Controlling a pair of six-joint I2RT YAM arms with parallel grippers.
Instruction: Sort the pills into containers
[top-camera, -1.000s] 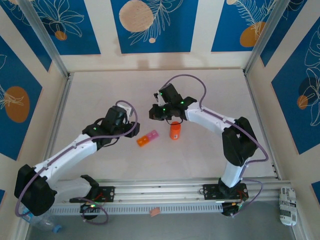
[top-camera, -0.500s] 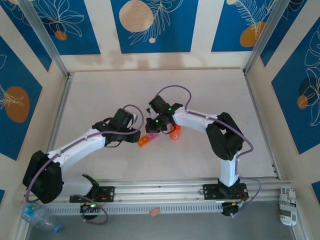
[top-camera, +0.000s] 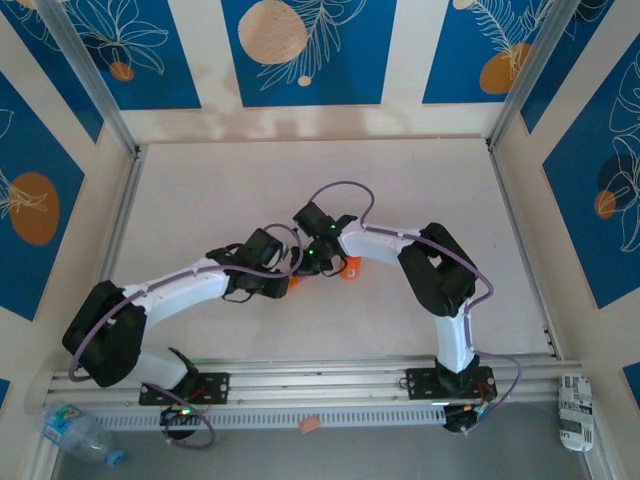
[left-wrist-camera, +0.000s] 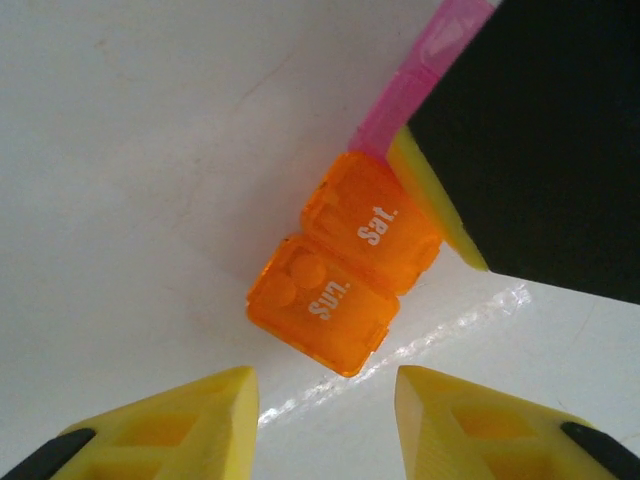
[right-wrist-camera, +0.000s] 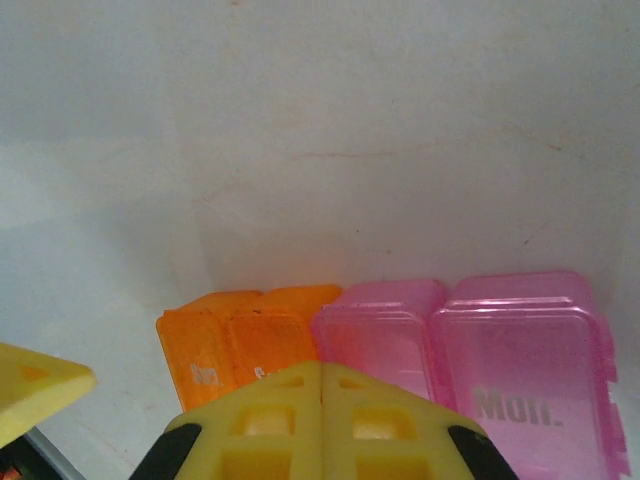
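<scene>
Containers (left-wrist-camera: 345, 285), a joined orange + pink strip, lie flat mid surface (top-camera: 200, 190), just left of the orange bottle (top-camera: 349, 267). Left gripper (left-wrist-camera: 322, 385) released: fingers apart, nothing betw. them, orange "Sun." end just ahead. Right gripper (right-wrist-camera: 322, 375) clenched, empty, tip at the orange/pink join by "Sat.", seems touching.

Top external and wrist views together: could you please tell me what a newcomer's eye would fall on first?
First, the bright pill strip at the centre of the table, orange lids marked Sat. and Sun., pink compartments beyond. Then the left end effector, jaws apart just short of the strip's orange end, and the right end effector, shut at the orange-pink join. An orange bottle sits just right of them.
</scene>
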